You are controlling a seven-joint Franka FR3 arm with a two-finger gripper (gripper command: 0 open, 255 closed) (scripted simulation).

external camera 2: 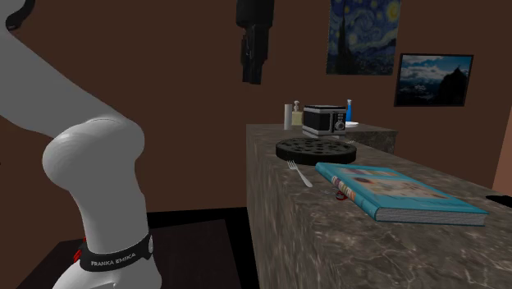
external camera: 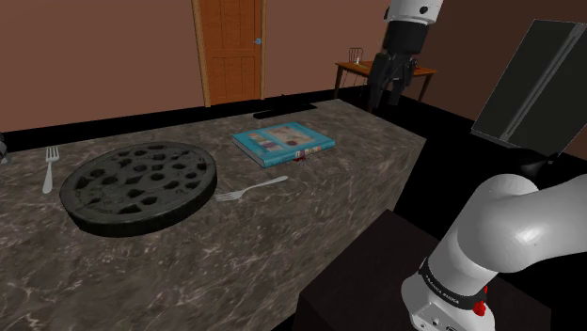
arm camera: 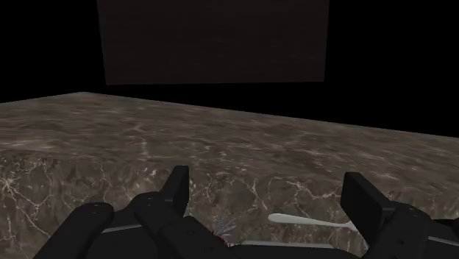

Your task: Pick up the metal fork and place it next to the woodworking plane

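Observation:
A grey fork (external camera: 249,190) (external camera 2: 299,173) lies on the marble counter (external camera: 320,202) between a round black perforated disc (external camera: 139,186) (external camera 2: 316,149) and a teal book (external camera: 282,143) (external camera 2: 394,190). A second fork (external camera: 47,169) lies beyond the disc at the shoulder view's left. A small red object (external camera: 301,158) (external camera 2: 338,193) pokes out at the book's edge; its shape is unclear. My gripper (external camera: 386,102) (external camera 2: 253,80) (arm camera: 268,195) hangs open and holds nothing, high above the counter. In the wrist view a pale fork handle (arm camera: 301,219) shows near one finger.
The counter drops off to a black floor toward the stand. A dark flat panel (external camera: 531,85) leans at the shoulder view's right. A small appliance (external camera 2: 322,121) and bottles stand at the counter's far end. A wooden door (external camera: 230,52) and a side table (external camera: 386,70) stand behind.

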